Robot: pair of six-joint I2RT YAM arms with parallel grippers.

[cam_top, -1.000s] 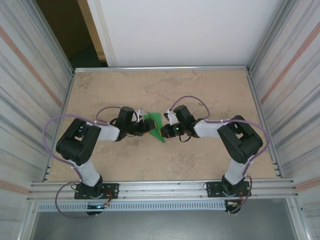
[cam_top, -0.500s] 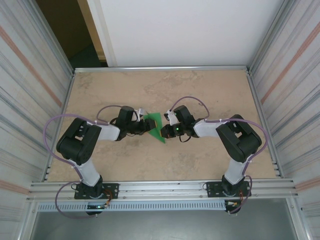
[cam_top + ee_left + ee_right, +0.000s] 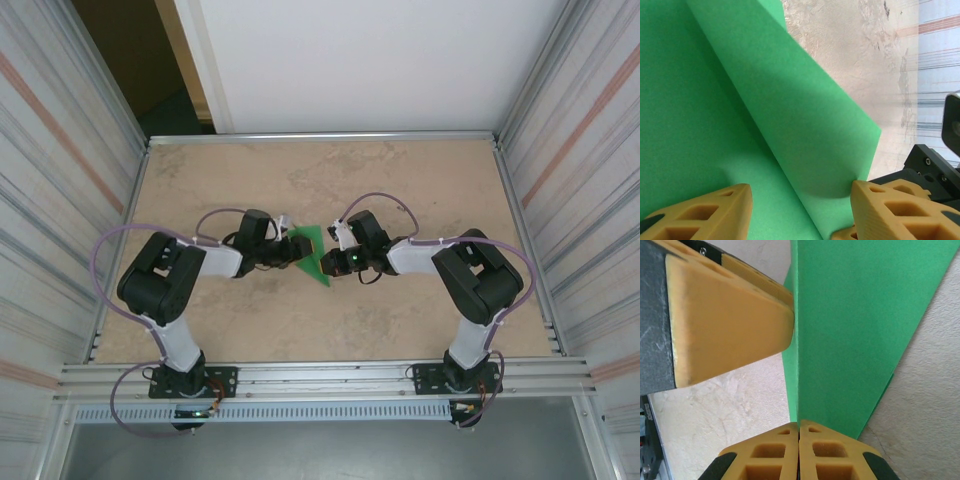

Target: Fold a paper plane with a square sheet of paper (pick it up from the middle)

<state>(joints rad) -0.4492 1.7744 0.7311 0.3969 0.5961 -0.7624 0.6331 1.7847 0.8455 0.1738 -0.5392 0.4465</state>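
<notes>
Worktop [image 3: 400, 190]: tan, walled on three sides. Left arm [image 3: 160, 285] and right arm [image 3: 480, 275] reach inward and meet near its middle.

Sheet of paper [image 3: 314, 250]: bright green, already creased into a pointed wedge. It sits at the centre of the worktop, between the two wrists.

Left fingers [image 3: 286, 252]: apart, straddling the paper. In the left wrist view one flap stands raised between them, its corner touching the inner face of one finger.

Right fingers [image 3: 800, 455]: pressed together. The paper's long folded edge runs straight into the seam between them, so they look clamped on that edge.

Risks, as judged:
- If the left fingers close off-line, the raised flap could crease crooked.
- With one edge pinned, a sideways push from the left could tear or buckle the thin paper.
- If the pinch lets go, the wedge may spring open.
- The two sets of fingers are very near each other, so they may knock together.

Hard to make out:
- The wrists cover part of the wedge from above.
- How many layers are in the pinch.
- Whether the paper lies flat on the worktop or is lifted off it.
</notes>
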